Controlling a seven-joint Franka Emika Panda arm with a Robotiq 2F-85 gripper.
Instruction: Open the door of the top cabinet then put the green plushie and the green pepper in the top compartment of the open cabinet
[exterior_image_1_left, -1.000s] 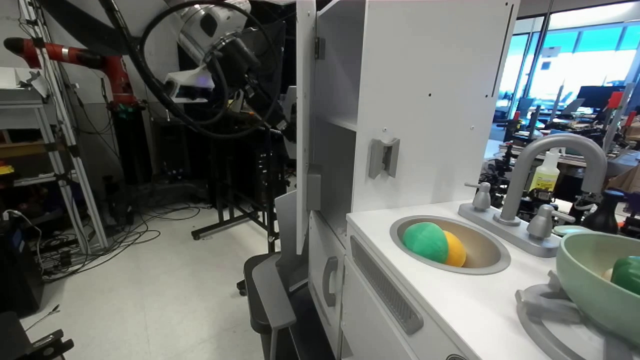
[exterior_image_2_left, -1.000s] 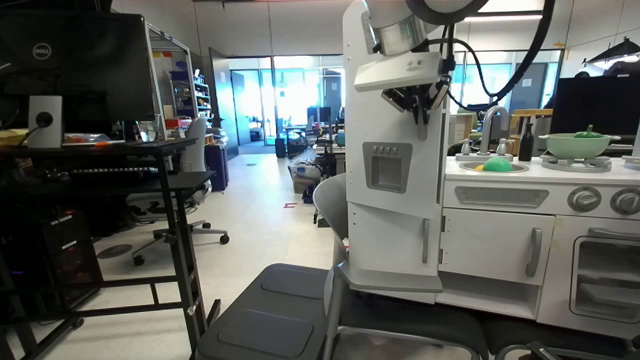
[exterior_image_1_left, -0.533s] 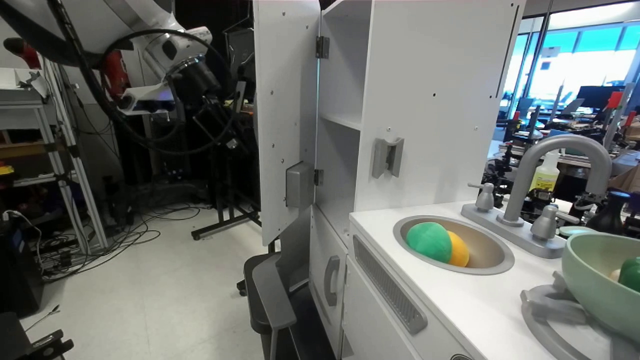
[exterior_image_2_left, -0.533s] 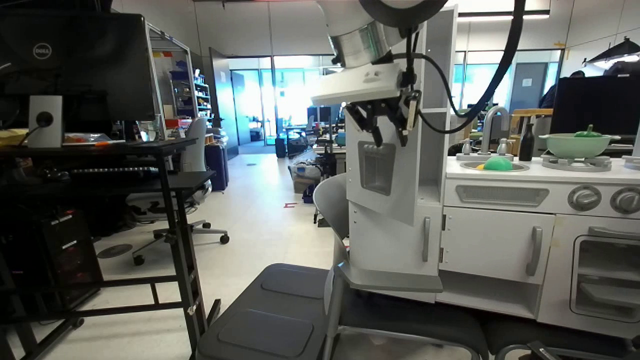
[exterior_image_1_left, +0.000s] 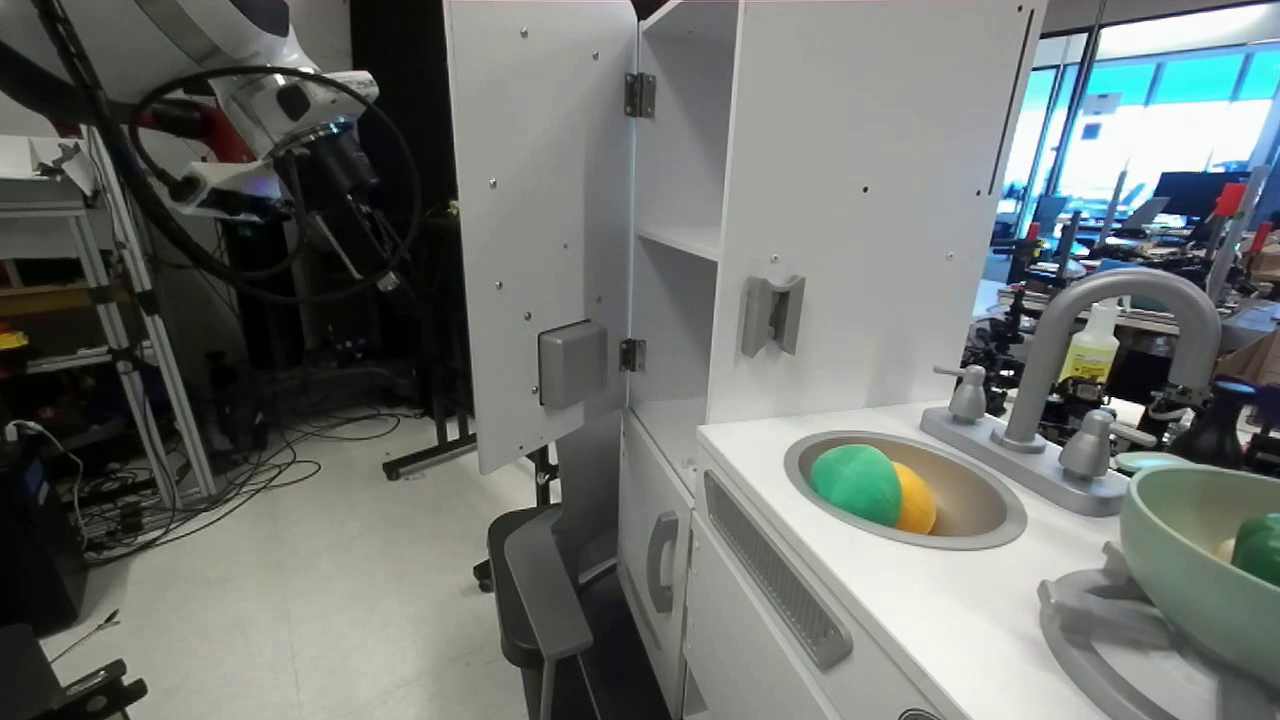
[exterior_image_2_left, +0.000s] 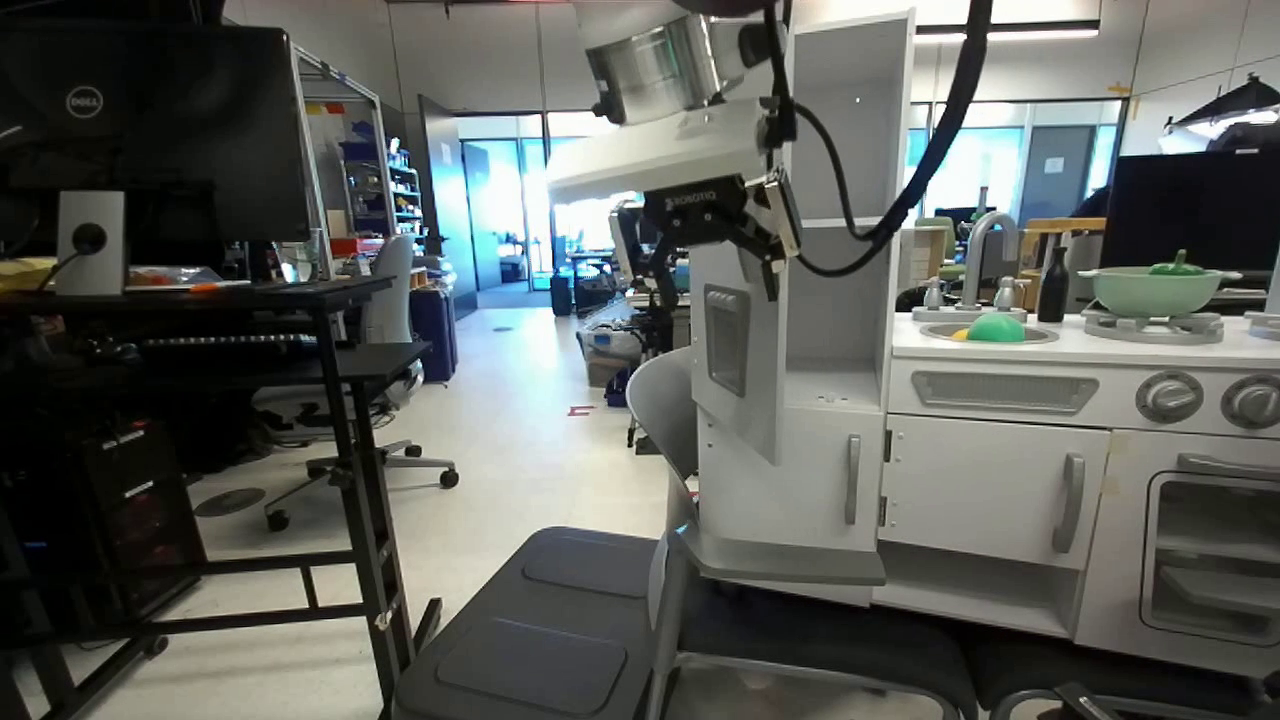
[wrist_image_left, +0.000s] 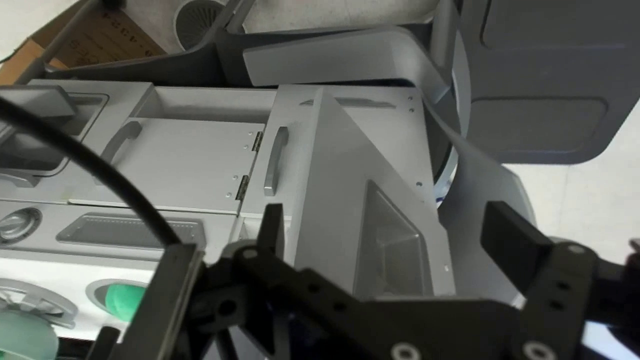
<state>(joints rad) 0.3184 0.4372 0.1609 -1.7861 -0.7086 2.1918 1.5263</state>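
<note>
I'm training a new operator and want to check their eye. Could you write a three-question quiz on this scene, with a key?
1. True or false: the tall flat white cabinet door stands open, and the black two-fingered gripper holds nothing.
2. Where does the glossy green pepper sit? A: in the white-walled top compartment; B: in the pale green bowl-shaped pot; C: in the round grey-rimmed sink.
3. What colour is the rounded object beside the round green plushie?

Key: 1. True. 2. B. 3. Yellow.

Pale floor (exterior_image_2_left: 525, 470), bright windows (exterior_image_1_left: 1185, 125), black desk (exterior_image_2_left: 310, 298)
</note>
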